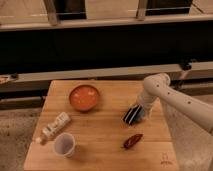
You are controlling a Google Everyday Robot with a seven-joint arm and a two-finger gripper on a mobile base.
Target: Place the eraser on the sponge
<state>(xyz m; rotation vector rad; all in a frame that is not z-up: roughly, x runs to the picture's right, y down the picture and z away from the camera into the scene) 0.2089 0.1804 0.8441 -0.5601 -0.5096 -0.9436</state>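
The eraser (130,116), a black oblong block with thin pale stripes, lies tilted on the right half of the wooden table (105,145). A small light-blue patch, the sponge (144,116), shows right beside its right end, mostly hidden. My gripper (137,109) is down at the eraser's upper end, at the tip of the white arm (172,97) that comes in from the right. Whether the eraser rests on the sponge or only against it cannot be made out.
An orange bowl (84,97) sits at the back left. A white bottle (55,126) lies on its side at the left, with a white cup (64,144) in front of it. A dark red chili-shaped thing (132,141) lies just below the eraser.
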